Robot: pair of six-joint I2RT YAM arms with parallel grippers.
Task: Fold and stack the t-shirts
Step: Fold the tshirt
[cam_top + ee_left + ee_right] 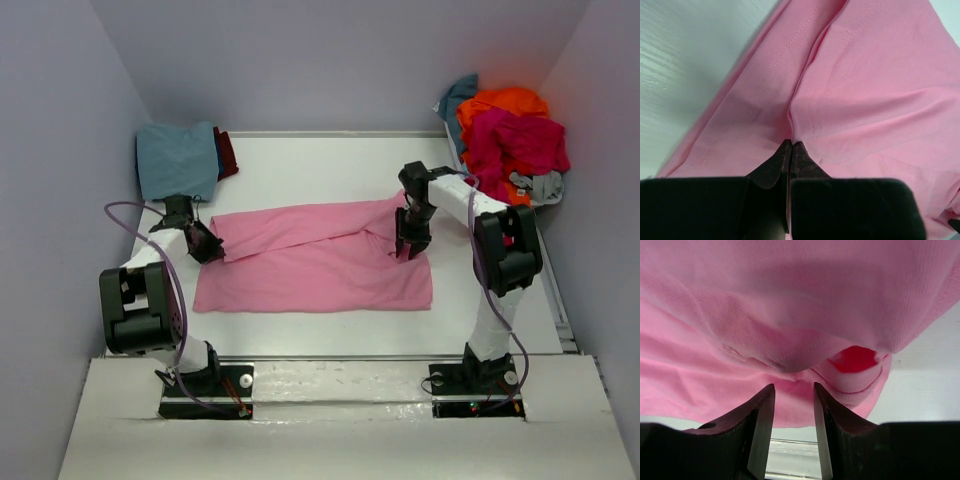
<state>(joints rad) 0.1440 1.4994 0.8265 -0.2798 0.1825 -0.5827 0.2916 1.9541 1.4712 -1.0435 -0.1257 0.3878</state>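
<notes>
Midway through a fold, the pink t-shirt (320,265) lay spread across the table (300,150), its far long edge doubled over toward the near one. The left gripper (791,145) was clamped tight, its tips pinching a crease of pink cloth. The rest of the garment stretched away beyond those tips and off to their right. The right gripper (794,386) stood roughly half open with nothing between its fingers (762,410). A bunched, stitched edge of the shirt hung just past the tips, close but apparently not caught. Judging by the layout, the lengthwise fold was the step in hand. The next move called for the right fingers to close on the edge ahead of them, so both ends could be carried across together. A folded teal-blue t-shirt (178,160) lay beyond the left gripper, and the unfolded heap of t-shirts (510,135) waited well beyond the right.
</notes>
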